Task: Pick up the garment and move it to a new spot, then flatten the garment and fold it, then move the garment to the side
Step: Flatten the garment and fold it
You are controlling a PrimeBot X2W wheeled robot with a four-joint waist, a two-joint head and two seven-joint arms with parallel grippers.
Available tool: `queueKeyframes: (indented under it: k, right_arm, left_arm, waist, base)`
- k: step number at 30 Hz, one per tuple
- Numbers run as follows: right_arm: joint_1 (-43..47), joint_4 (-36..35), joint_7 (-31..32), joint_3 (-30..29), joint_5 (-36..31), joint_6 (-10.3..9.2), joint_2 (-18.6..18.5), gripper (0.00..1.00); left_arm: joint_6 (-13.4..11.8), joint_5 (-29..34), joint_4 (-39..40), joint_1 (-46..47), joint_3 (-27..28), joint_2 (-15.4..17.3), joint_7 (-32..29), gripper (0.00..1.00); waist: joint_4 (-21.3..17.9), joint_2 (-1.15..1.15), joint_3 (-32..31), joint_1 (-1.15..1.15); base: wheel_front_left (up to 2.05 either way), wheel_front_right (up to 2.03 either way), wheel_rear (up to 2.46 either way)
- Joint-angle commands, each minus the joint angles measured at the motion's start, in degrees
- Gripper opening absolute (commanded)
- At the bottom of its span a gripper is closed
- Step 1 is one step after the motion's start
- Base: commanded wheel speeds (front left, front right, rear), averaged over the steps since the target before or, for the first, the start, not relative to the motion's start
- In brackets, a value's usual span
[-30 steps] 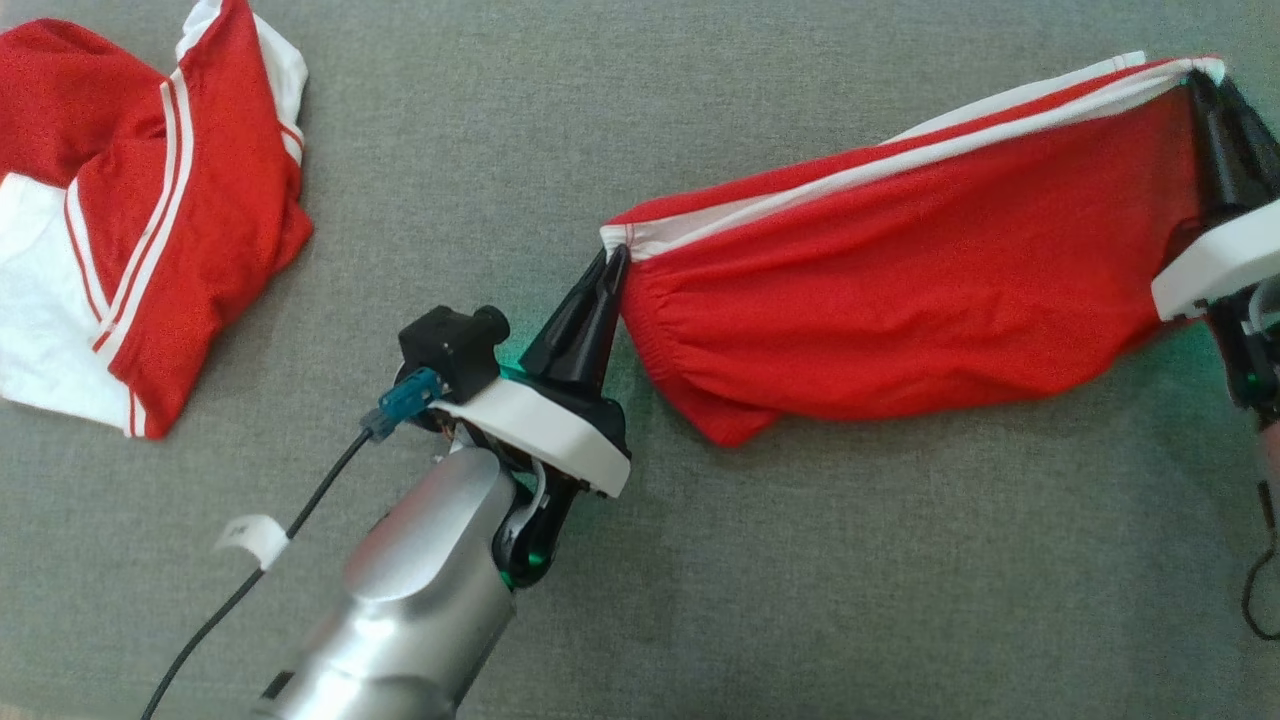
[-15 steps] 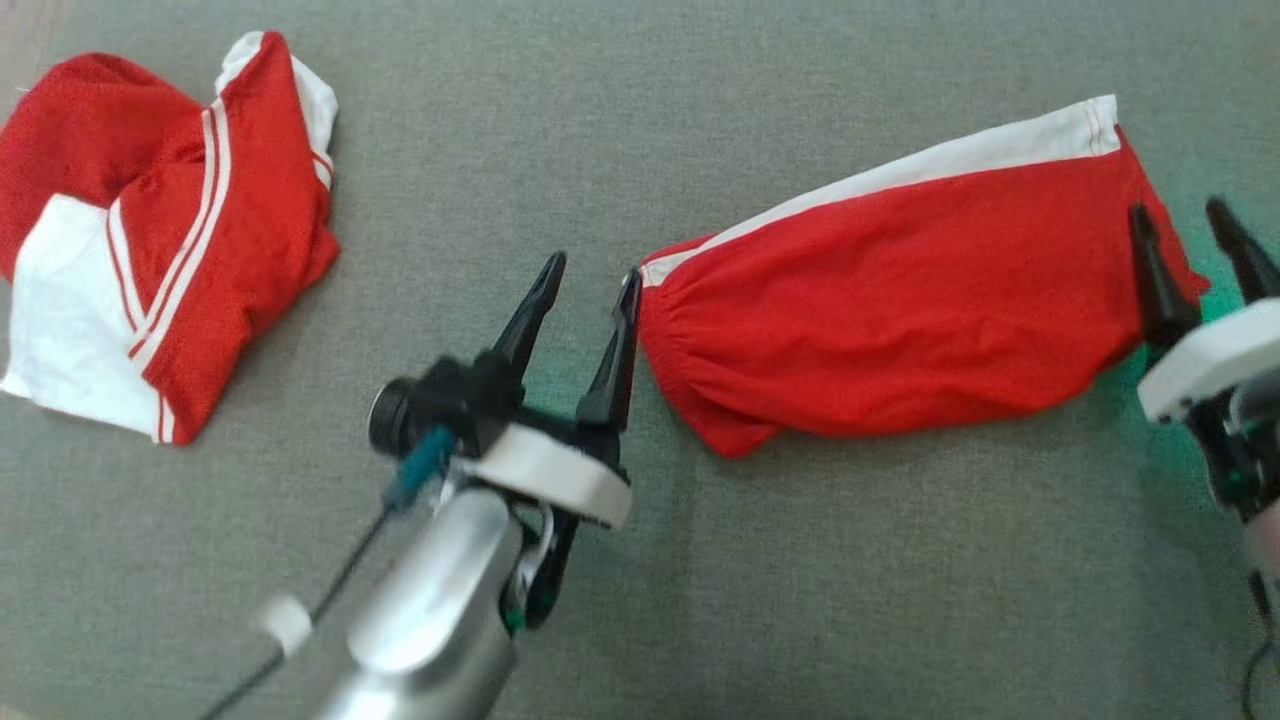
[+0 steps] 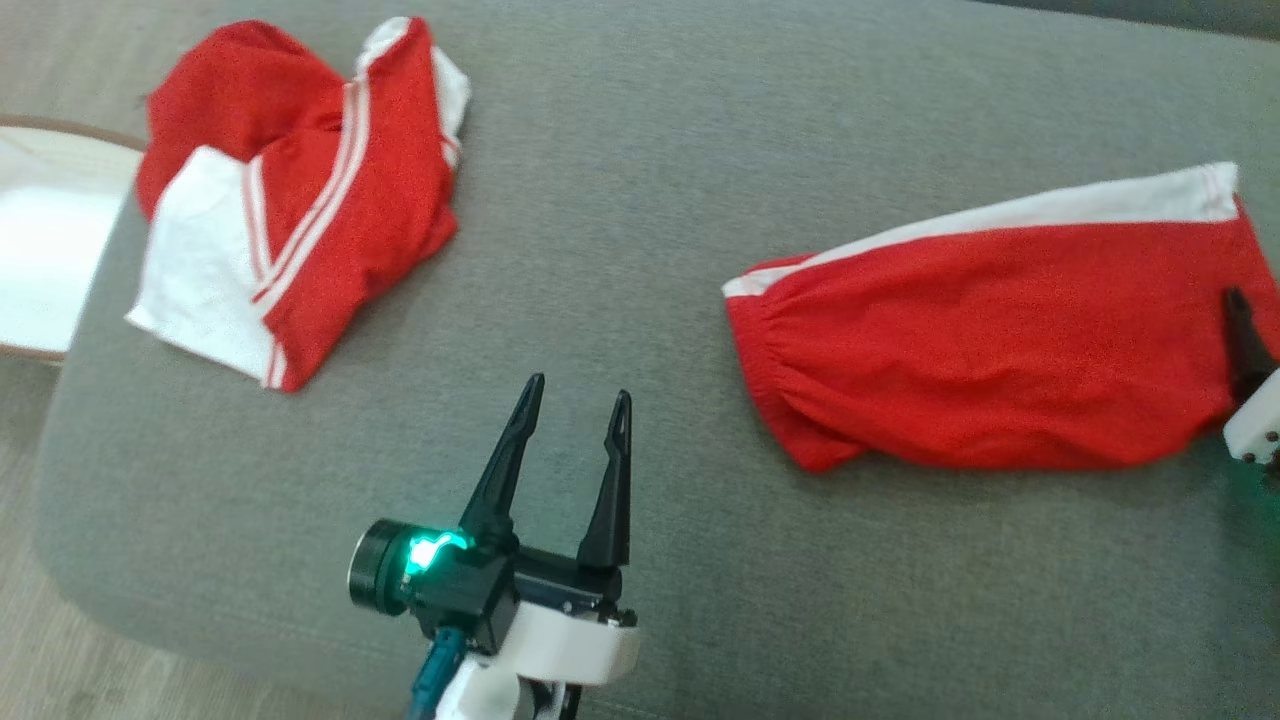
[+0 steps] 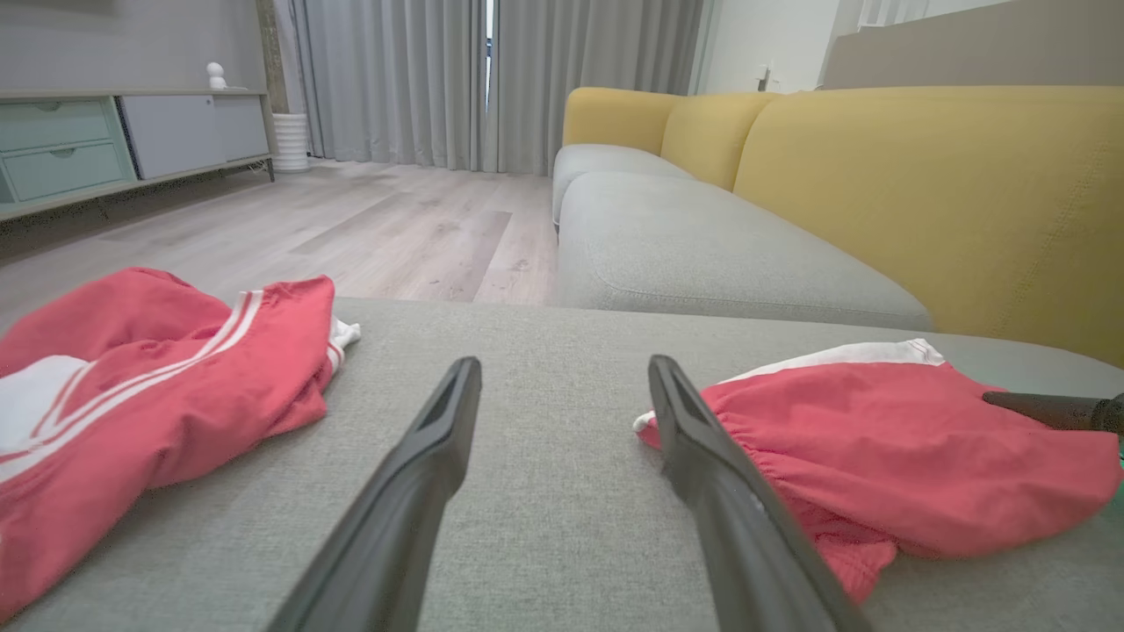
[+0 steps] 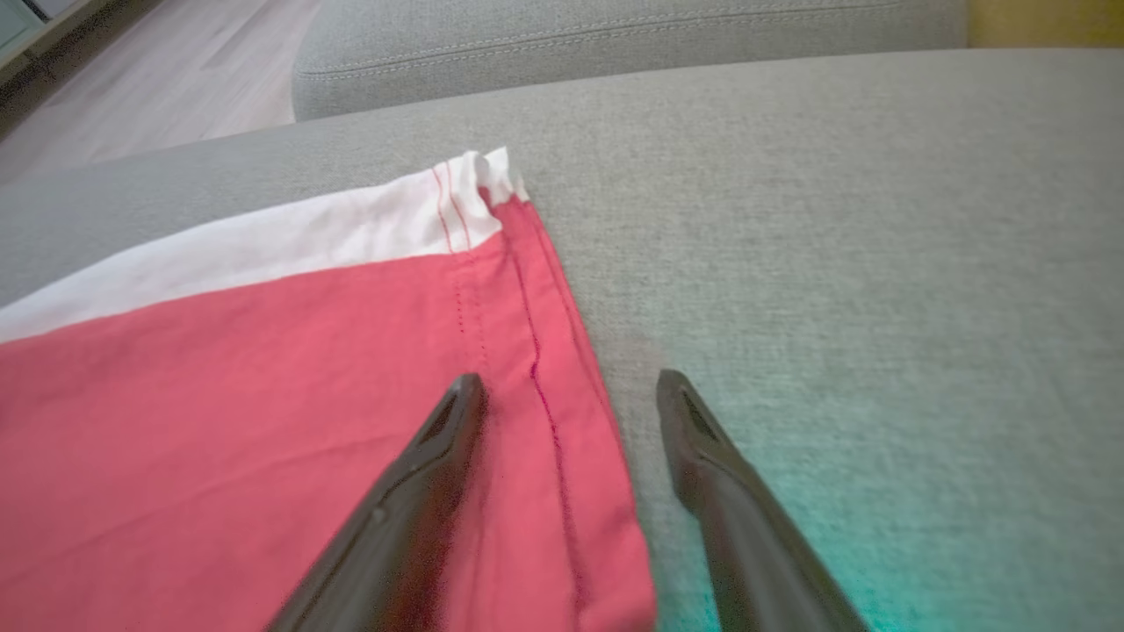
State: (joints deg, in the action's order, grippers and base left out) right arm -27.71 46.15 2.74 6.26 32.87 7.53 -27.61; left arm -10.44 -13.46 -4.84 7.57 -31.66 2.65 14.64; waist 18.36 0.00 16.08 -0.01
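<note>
- Garment (image 3: pixel 1000 340): red shorts with a white side stripe, lying long and fairly flat on the right part of the grey cushion (image 3: pixel 640 180); elastic waistband end points toward the middle.
- Left gripper (image 3: pixel 578 390): jaws wide open, nothing held, over bare cushion, apart from the waistband end.
- Right gripper (image 5: pixel 569 379): jaws wide open, empty, straddling the hem edge, 1 finger over red cloth and 1 over bare cushion; contact with the cloth can't be told.
- Judged stage: laid out, next fold or side move not yet done.
- Risk: pinching only 1 layer at the hem, so the layers peel apart and the flat lay is lost.
- Risk: the 2 ends lifted unevenly, so the cloth sags and bunches in the middle.
- Risk: mixing up 2 look-alikes, since a second red and white garment (image 3: pixel 300 200) sits crumpled at the cushion's left end, well apart; a move that way could land on it.
- Around: white round surface with a wood rim (image 3: pixel 40 250) past the left edge, yellow sofa back (image 4: pixel 922 175), wood floor (image 4: pixel 395 219). Nothing between the jaws and the shorts.
</note>
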Motion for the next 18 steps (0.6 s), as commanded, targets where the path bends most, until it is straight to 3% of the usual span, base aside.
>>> queueKeyframes:
  k: [1,3,4,10,18]
  right_arm:
    - [-0.71,-0.60,0.30,0.73,0.35,-0.04,-1.10,0.78]
    - [-0.25,0.22,0.55,0.81,1.07,-0.04,-0.46,0.09]
    - [-0.01,0.34,0.50,1.00,1.41,-0.04,-0.19,0.00]
    - [0.64,1.75,-2.34,1.27,2.30,-0.04,-0.24,0.00]
    - [1.34,5.41,-4.28,-0.95,1.71,-0.04,-3.39,0.00]
  left_arm:
    - [-0.36,0.67,2.09,0.00,1.37,0.23,0.35,1.00]
    - [-0.53,1.39,2.32,-0.85,1.59,0.23,0.35,1.00]
    - [-0.55,1.47,2.45,-1.22,1.76,0.23,0.35,1.00]
    - [-0.10,2.30,2.09,-2.63,2.70,0.23,0.36,1.00]
    - [0.79,2.59,1.22,-3.39,3.47,0.23,0.36,1.00]
  waist:
    - [1.39,0.00,-1.01,0.01]
    - [1.82,0.00,-1.63,0.01]
    - [1.86,0.00,-1.87,0.01]
    - [0.03,0.00,-3.70,0.01]
    - [-6.55,0.00,-5.87,0.01]
  base:
    - [0.00,0.00,0.00]
    - [0.00,0.00,0.00]
    - [0.00,0.00,0.00]
    - [0.00,0.00,0.00]
    - [0.00,0.00,0.00]
